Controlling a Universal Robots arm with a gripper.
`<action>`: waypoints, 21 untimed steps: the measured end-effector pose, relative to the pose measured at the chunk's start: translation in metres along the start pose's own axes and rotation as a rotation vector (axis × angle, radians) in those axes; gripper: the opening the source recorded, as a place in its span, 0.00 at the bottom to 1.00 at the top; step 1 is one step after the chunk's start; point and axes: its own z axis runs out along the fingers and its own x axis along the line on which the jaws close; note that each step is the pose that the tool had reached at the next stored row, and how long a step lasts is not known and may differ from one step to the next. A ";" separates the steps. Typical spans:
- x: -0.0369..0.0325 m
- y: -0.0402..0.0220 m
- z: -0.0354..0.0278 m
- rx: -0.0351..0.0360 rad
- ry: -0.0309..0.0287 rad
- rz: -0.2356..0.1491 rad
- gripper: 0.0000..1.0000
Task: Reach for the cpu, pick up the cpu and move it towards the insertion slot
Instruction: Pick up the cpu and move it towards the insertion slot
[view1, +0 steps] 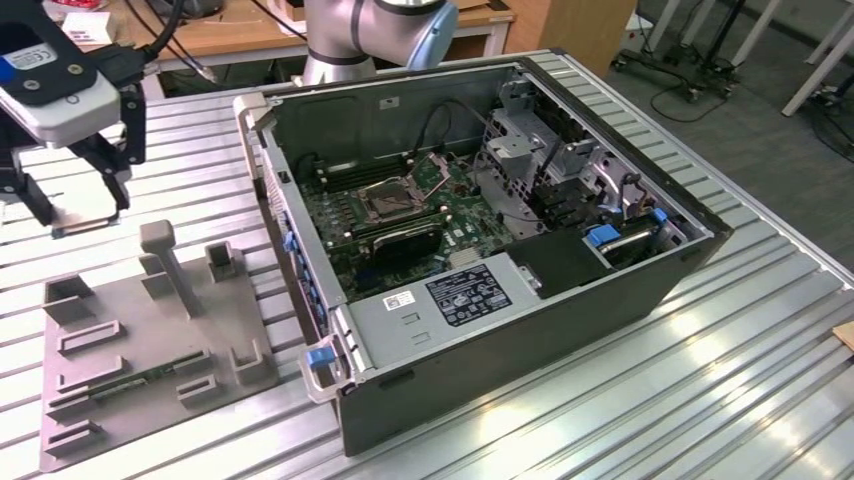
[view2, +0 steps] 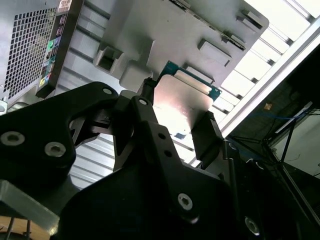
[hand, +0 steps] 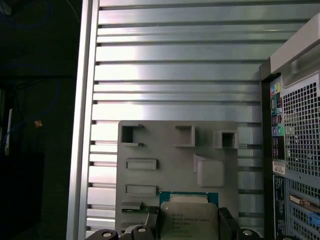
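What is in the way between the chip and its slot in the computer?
The hand grips the cpu. Between it and the insertion slot stands the side wall of the computer case, on the exterior view's left of the slot. The case is open on top, and nothing visible lies over the slot.

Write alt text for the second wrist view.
The black gripper clamps the cpu, silvery with a green edge, by two opposite sides. Behind it, a grey plate with raised blocks lies on the ribbed table, beside the perforated back of the case.
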 end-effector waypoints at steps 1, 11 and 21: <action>-0.0012 0.0000 0.0000 0.0000 0.0000 0.000 0.54; -0.0139 -0.0002 0.0000 -0.0001 -0.0001 0.000 0.54; -0.0260 -0.0003 -0.0001 -0.0001 0.0000 0.000 0.54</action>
